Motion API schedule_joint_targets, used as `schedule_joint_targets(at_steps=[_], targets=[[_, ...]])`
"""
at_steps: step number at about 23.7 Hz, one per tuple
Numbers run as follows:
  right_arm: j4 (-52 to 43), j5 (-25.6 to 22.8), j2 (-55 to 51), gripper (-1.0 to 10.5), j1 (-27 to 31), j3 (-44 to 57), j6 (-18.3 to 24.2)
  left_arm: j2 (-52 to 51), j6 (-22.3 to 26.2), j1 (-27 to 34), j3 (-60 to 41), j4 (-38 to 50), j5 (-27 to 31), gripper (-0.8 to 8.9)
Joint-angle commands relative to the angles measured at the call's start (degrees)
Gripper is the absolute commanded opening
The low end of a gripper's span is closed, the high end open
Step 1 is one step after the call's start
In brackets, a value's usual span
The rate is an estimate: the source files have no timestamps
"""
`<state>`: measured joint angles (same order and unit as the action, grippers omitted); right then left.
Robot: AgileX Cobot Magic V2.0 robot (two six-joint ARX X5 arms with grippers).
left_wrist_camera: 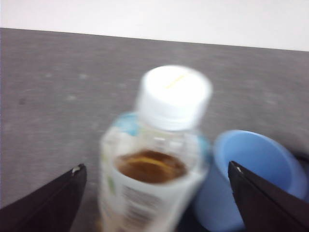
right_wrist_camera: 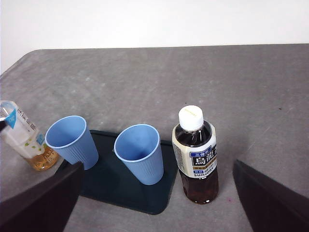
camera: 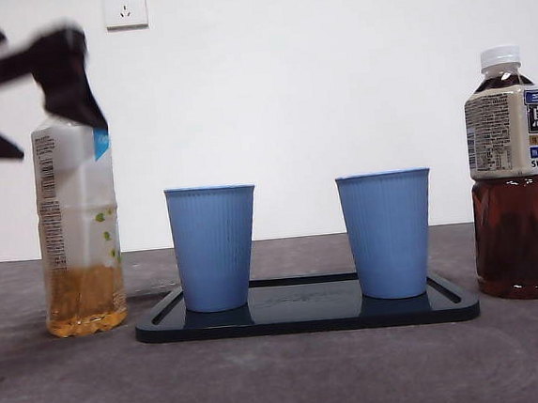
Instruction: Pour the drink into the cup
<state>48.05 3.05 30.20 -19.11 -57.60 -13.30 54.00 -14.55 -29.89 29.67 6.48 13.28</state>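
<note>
Retreat step: your left gripper (left_wrist_camera: 154, 212), jaws wide, hangs over the capped clear plastic bottle of amber drink (camera: 79, 227), standing beside the dark tray (camera: 308, 319). Next, withdraw with jaws empty. Right gripper (right_wrist_camera: 154, 212) waits, jaws spread.

Pale-tea bottle (camera: 78, 232): clear glossy plastic, printed film label, smooth white cap (left_wrist_camera: 174, 95). Dark-tea bottle (camera: 511, 176): same clear plastic, ribbed white cap. Two blue cups (camera: 214, 247) (camera: 387, 234): matt, finely ribbed walls. Tray (camera: 307, 313): black, glossy, reflective. Table (camera: 285, 379): grey, matt, slightly mottled.
</note>
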Motion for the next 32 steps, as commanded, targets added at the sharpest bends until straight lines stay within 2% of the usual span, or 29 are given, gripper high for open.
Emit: schedule_joint_targets(at_steps=[1, 3, 6, 10, 12, 19, 20, 21, 22, 23, 24, 32], targets=[[0.3, 1.3, 0.4, 4.9, -0.3, -1.1, 0.5, -7.1, -1.4, -1.8, 4.8, -13.4, -3.9, 4.69], [0.8, 3.8, 0.4, 4.9, -0.3, -1.1, 1.1, -10.9, -1.6, -2.8, 8.3, -21.7, -7.0, 4.69], [1.2, 10.5, 0.4, 4.9, -0.3, -1.1, 3.8, -15.5, -1.6, -4.1, 14.2, -31.7, -10.8, 4.68], [1.3, 19.3, 0.4, 4.9, -0.3, -1.1, 6.5, -19.0, -1.6, -5.1, 20.3, -39.7, -13.1, 4.68], [1.3, 21.5, 0.4, 4.9, -0.3, -1.1, 6.5, -20.5, -1.6, -5.4, 22.9, -42.7, -14.1, 4.68], [1.3, 21.6, 0.4, 4.9, -0.3, -1.1, 6.4, -24.2, -1.6, -5.6, 25.6, -45.5, -15.4, 4.45], [1.3, 21.6, 0.4, 4.5, -0.3, -1.1, 6.5, -24.3, -1.6, -5.6, 25.6, -45.8, -15.5, 3.64], [1.3, 21.5, 0.4, 3.0, -0.3, -1.1, 6.5, -24.4, -1.5, -5.6, 25.6, -46.1, -15.5, 1.9], [1.3, 21.5, 0.4, 0.8, -0.3, -1.1, 6.6, -24.4, -0.9, -5.6, 25.6, -46.4, -15.4, -0.15], [1.3, 21.5, 0.4, -0.2, -0.3, -1.1, 7.1, -24.3, -0.7, -5.6, 25.6, -46.4, -15.4, 0.3], [1.2, 20.9, 0.4, 0.2, -0.3, -1.1, 7.3, -24.3, -0.5, -5.6, 25.6, -46.4, -15.4, 0.11], [1.3, 20.9, 0.4, 0.2, -0.3, -1.1, 7.3, -24.3, -0.5, -5.6, 25.6, -45.7, -15.4, 0.1]])
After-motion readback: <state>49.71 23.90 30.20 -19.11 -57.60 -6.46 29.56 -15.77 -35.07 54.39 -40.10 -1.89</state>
